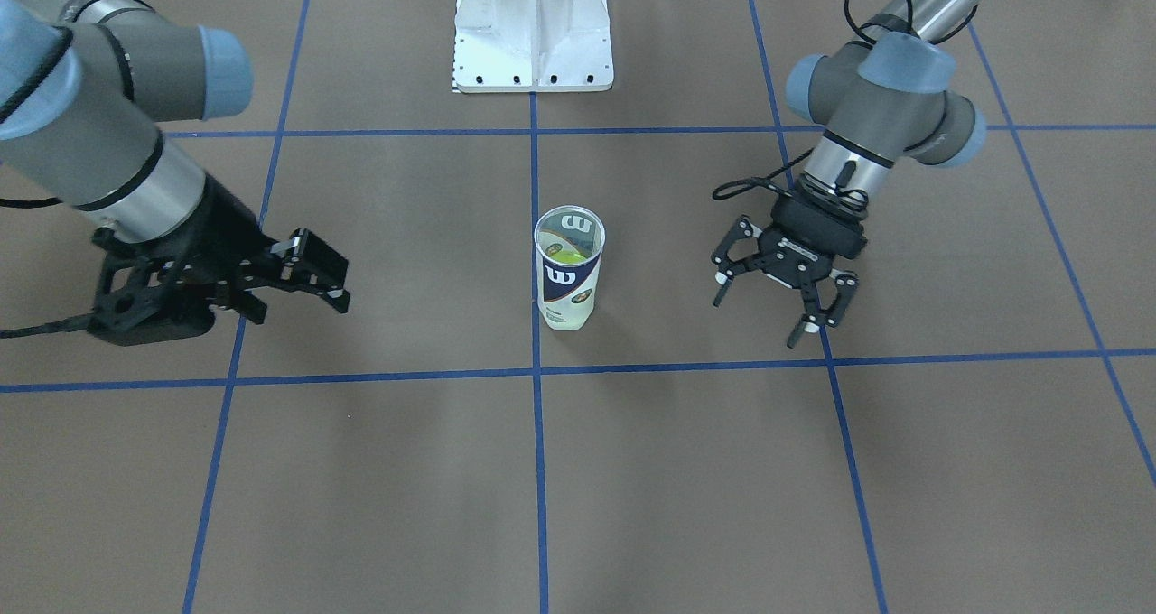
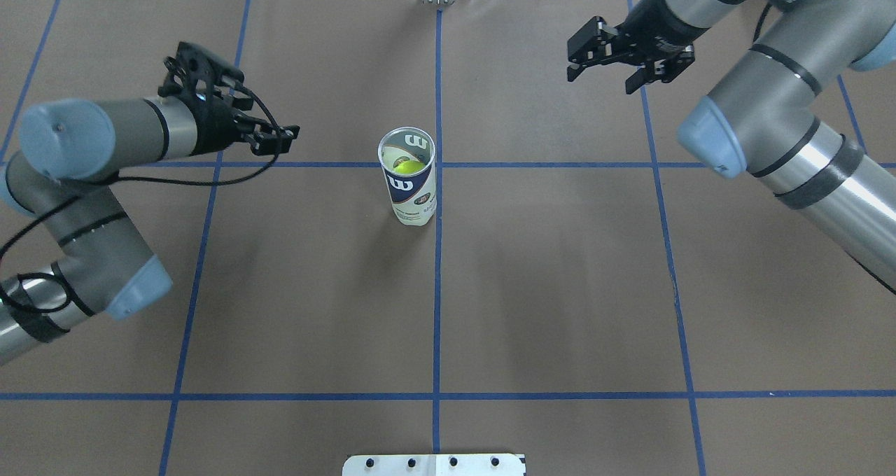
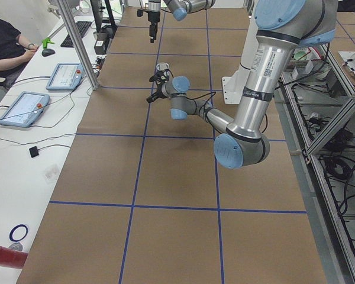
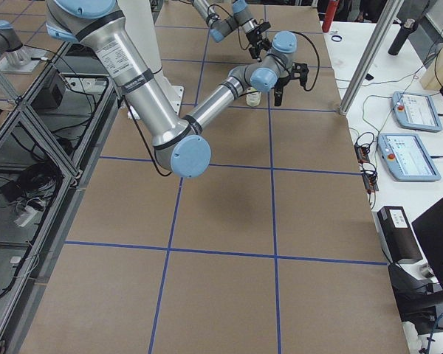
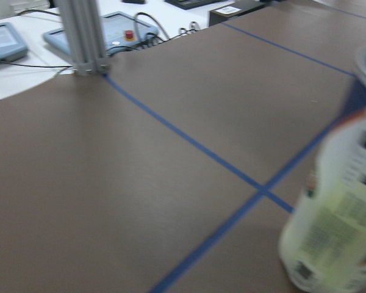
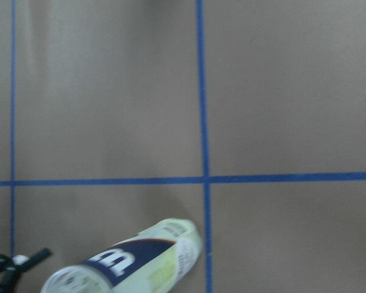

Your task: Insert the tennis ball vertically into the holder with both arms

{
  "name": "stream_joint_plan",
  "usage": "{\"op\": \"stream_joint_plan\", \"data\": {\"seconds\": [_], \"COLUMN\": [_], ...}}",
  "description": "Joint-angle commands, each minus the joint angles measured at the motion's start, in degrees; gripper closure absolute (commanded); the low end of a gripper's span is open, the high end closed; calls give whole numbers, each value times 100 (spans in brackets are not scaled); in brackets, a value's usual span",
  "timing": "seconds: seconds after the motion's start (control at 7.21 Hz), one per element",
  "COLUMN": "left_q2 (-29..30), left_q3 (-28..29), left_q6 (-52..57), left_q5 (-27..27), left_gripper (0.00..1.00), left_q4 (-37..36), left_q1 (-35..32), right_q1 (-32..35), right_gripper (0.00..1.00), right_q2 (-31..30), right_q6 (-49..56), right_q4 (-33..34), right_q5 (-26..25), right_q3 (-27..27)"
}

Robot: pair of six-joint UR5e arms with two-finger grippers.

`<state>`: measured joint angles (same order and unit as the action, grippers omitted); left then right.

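Near the middle of the brown tabletop (image 2: pixel 546 287), the holder (image 2: pixel 407 182) stood upright. It was a clear can with a white and navy label, its base just at the 7 o'clock side of a crossing of blue tape lines (image 2: pixel 437 308). A yellow-green tennis ball (image 2: pixel 409 167) sat inside it, visible through the open top.

Taking 12 o'clock as straight out from my base, my left hand (image 1: pixel 768 316) hung at about 10 o'clock from the holder, well apart from it. Its fingers were spread wide and held nothing. My right hand (image 2: pixel 600 77) hung at about 2 o'clock, farther off, with its fingers also parted wide and empty.

My left wrist camera caught the holder blurred at its right edge. My right wrist camera saw the holder along its lower edge. A white pedestal base (image 2: pixel 434 465) sat at 6 o'clock from the holder, well apart from it.
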<state>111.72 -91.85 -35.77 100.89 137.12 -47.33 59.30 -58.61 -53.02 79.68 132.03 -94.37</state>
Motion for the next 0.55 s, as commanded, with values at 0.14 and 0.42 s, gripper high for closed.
{"op": "stream_joint_plan", "data": {"seconds": [0.14, 0.42], "left_q2": [403, 359], "left_q3": [149, 498], "left_q6": [461, 1617], "left_q5": [1203, 1213], "left_gripper": [0, 0], "left_q4": [-2153, -3448], "left_q1": [-969, -1468], "right_q1": [878, 1143], "right_gripper": [0, 1], "right_q2": [-406, -494], "right_q6": [1449, 2197], "right_q4": [118, 362], "right_q5": [-28, 33], "right_q3": [846, 1383]}}
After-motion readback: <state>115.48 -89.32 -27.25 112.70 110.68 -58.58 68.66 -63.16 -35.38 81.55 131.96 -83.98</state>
